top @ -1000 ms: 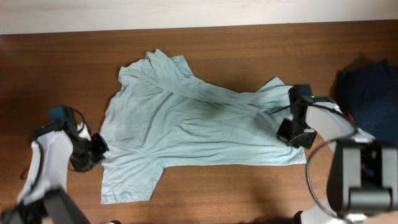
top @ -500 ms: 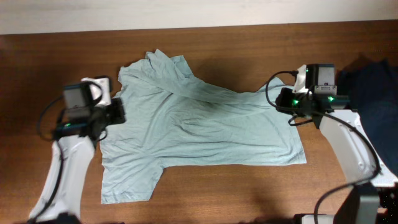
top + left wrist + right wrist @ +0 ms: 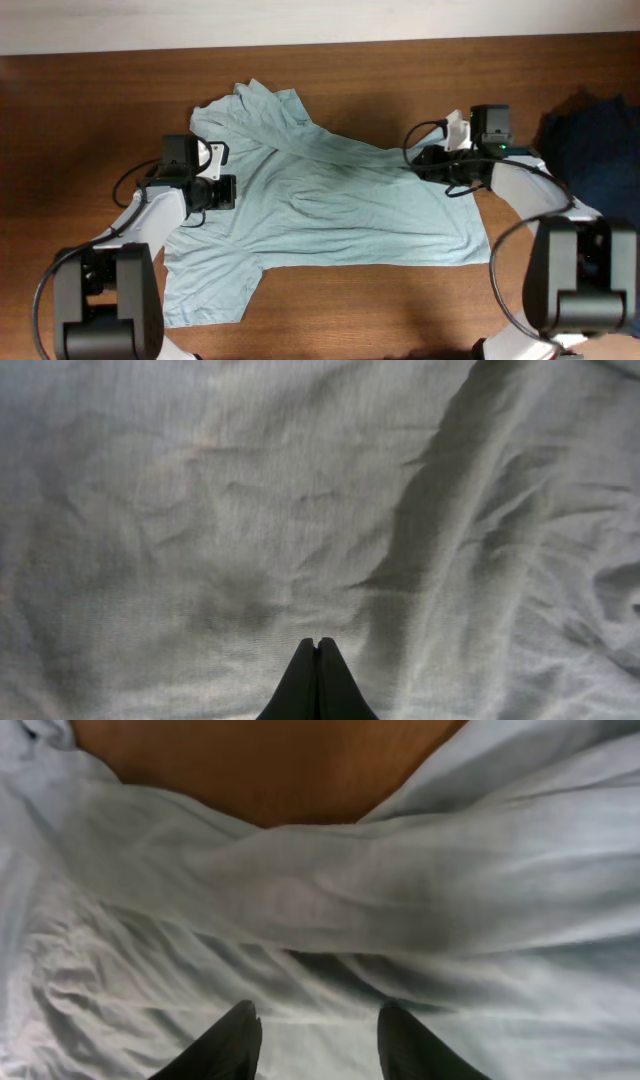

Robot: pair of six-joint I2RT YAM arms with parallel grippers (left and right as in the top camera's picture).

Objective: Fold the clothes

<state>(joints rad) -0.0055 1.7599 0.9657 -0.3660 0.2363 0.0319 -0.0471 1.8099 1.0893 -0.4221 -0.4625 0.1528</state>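
Bench (image 3: 90,110) of dark wood carries a pale mint T-shirt (image 3: 330,215), spread wrinkled across its middle. A dark navy garment (image 3: 597,140) lies apart at the right edge. The left gripper (image 3: 318,660) is over the shirt's left side, jaws pressed shut on nothing. The right gripper (image 3: 318,1025) is over a raised fold near the shirt's right edge, jaws partly open and empty.

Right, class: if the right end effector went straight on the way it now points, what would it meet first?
The right end effector would probably first meet the raised fold of the T-shirt just ahead; bare table shows only beyond it. Depth is unclear.
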